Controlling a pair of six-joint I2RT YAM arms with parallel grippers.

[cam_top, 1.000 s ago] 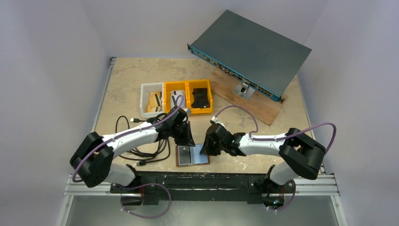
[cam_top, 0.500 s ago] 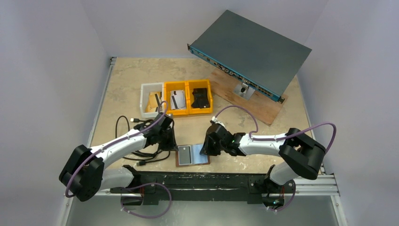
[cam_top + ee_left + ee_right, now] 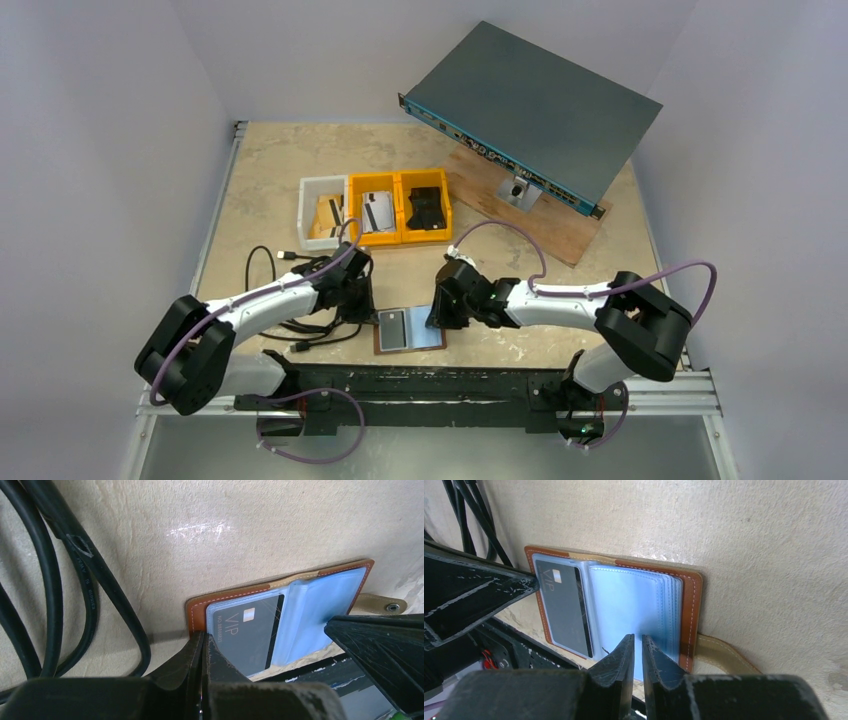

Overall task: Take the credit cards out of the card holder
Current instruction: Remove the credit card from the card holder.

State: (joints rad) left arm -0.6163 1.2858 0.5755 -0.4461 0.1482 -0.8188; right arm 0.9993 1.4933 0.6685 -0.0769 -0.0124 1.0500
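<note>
The brown card holder (image 3: 432, 343) lies open near the table's front edge, its blue clear pockets up. A grey "VIP" credit card (image 3: 247, 630) sits in its left pocket and also shows in the right wrist view (image 3: 564, 605). My left gripper (image 3: 204, 640) is shut, with its tips at the holder's left edge (image 3: 192, 612), next to the card. My right gripper (image 3: 637, 642) has its jaws almost together, with nothing seen between them, and its tips rest on the stacked blue pockets (image 3: 624, 595) of the right half. More cards lie in a white bin (image 3: 305, 212) and a yellow bin (image 3: 354, 208).
A second yellow bin (image 3: 446, 204) holds a chunky black object. Black cables (image 3: 290, 300) coil left of the holder, under my left arm. A grey network switch (image 3: 530, 110) leans on a wooden board (image 3: 530, 215) at the back right. The table's front edge runs just below the holder.
My left gripper has swung left and down from above the holder, then settled at its left edge. The right arm and the holder have stayed in place.
</note>
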